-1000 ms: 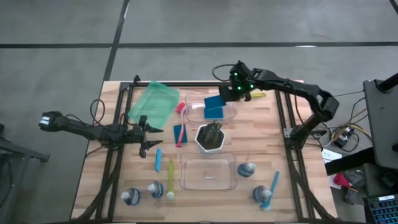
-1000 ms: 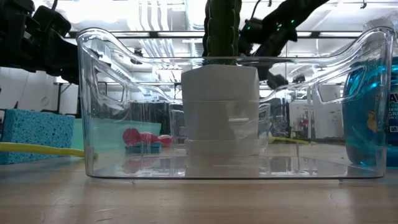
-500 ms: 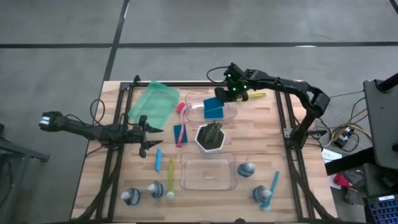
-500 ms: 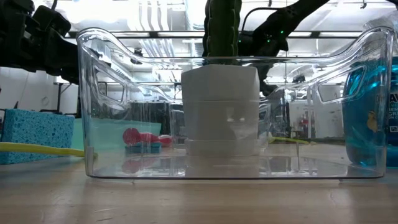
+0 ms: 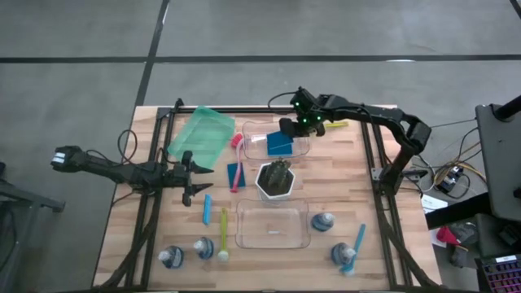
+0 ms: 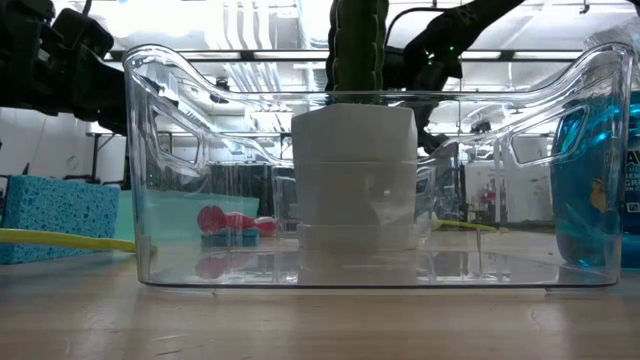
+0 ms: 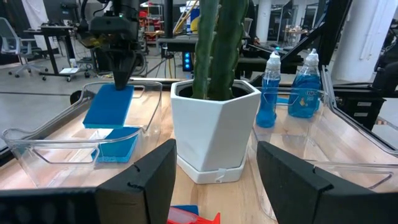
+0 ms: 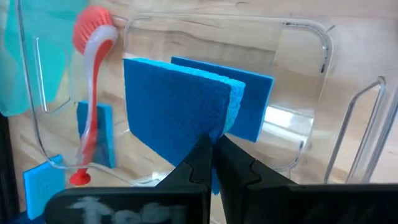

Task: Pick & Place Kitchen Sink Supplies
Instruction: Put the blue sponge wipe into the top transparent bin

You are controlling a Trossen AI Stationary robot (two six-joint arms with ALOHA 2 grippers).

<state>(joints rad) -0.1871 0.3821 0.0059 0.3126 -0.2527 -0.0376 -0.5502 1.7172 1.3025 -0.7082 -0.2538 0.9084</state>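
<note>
At the right edge of the low view, the label of a bottle of blue liquid (image 6: 600, 180) is cut off; only the letters "AV" can be read.

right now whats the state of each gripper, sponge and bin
right gripper: shut on held sponge, over the far clear bin
held sponge: tilted on edge, hanging into the bin
second sponge: lying in far clear bin
near clear bin: nothing visible inside
left gripper: open, waiting left of the white pot
</note>
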